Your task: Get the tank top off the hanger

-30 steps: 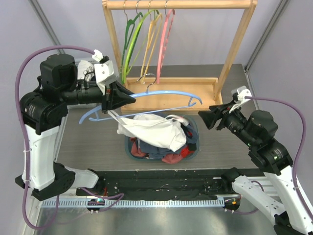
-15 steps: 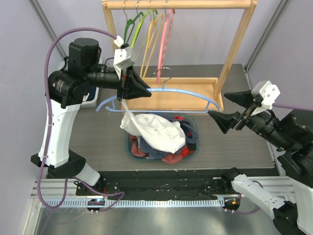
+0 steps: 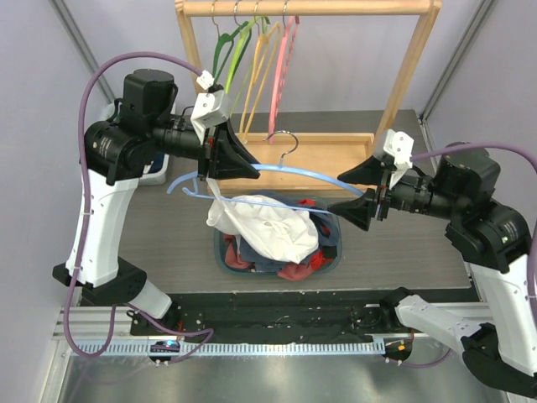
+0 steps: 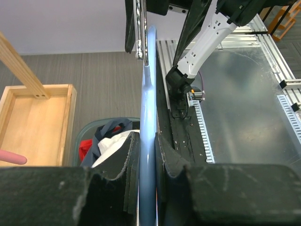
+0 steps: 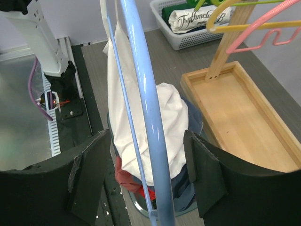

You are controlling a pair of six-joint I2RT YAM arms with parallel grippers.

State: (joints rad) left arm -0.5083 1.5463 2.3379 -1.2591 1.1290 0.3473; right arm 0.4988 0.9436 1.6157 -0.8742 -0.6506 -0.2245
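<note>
A grey wood-grain table [image 3: 151,227] stands between pale lilac walls [image 3: 352,50], with a slotted metal rail [image 3: 277,344] along its near edge. At the back a wooden rack [image 3: 310,7] carries green, yellow and pink hangers [image 3: 252,67]. A white bin [image 5: 188,40] holds a folded shirt [image 5: 200,19] with cursive print, too bent to read surely. The left gripper [image 3: 243,161] is clenched on the blue hanger [image 3: 310,170] near its hook. The right gripper [image 3: 337,193] is spread, one finger on each side of the hanger's far end. The white tank top [image 3: 268,227] hangs by a strap below the left fingers and lies heaped in the basket [image 3: 218,250] of clothes.
</note>
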